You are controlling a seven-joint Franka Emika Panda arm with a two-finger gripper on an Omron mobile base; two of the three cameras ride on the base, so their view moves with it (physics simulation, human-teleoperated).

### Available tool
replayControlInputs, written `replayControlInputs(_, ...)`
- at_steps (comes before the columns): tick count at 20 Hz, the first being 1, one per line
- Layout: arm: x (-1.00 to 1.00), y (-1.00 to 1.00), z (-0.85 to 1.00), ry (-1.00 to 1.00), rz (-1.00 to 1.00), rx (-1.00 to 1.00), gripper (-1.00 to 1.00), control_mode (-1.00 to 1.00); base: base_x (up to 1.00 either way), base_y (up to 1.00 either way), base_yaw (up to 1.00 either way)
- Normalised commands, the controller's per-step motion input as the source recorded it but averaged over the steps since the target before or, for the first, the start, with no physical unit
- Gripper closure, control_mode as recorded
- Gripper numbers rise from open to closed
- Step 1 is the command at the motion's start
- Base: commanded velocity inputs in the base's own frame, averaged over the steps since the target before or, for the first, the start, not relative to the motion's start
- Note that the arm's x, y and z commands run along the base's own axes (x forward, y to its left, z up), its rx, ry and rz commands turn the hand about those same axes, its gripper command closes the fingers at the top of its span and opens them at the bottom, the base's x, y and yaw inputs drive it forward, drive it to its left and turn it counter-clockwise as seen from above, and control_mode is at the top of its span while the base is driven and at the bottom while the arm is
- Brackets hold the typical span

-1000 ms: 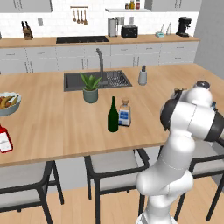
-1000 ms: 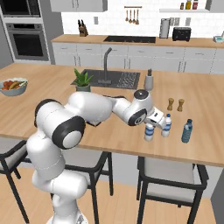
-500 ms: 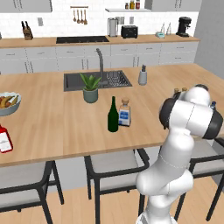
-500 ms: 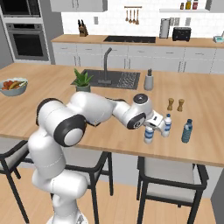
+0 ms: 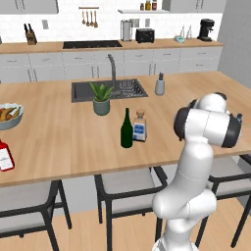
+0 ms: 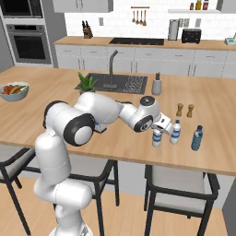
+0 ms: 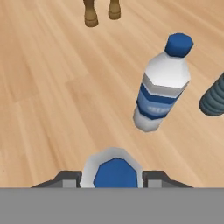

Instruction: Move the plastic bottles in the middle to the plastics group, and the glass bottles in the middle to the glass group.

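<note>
Hand view: my gripper (image 7: 113, 178) clasped a small water bottle (image 7: 114, 171) by its blue-capped top.
It stood on the counter (image 6: 138, 143) just beside another plastic bottle (image 7: 162, 85). Green wine bottle (image 5: 127, 129) and squat stoppered bottle (image 5: 140, 127) sat mid-island; I saw fruit in the bowl (image 5: 9, 116).

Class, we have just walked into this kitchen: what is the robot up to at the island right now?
The white arm reaches to the island's right end, where the gripper sits closed around a small blue-capped water bottle that stands on the counter. Right beside it stand two more plastic bottles, a clear one and a bluish one, with two brown pepper mills behind. The green wine bottle and the squat stoppered bottle wait in the middle, and the red bottle stands far left.
</note>
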Motion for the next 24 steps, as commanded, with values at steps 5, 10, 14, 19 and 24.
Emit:
replayControlInputs(5,0.06,-0.01,0.0,0.0,0.0,0.0,1.0,-1.0,0.0,0.0,0.0)
replayControlInputs(10,0.0,-0.06,-0.08,0.0,0.0,0.0,1.0,-1.0,0.0,0.0,0.0)
replayControlInputs(14,0.0,-0.06,-0.15,0.0,0.0,0.0,1.0,-1.0,0.0,0.0,0.0)
replayControlInputs(19,0.0,0.0,-0.28,0.0,0.0,0.0,1.0,-1.0,0.0,0.0,0.0)
replayControlInputs(24,0.0,0.0,-0.03,0.0,0.0,0.0,1.0,-1.0,0.0,0.0,0.0)
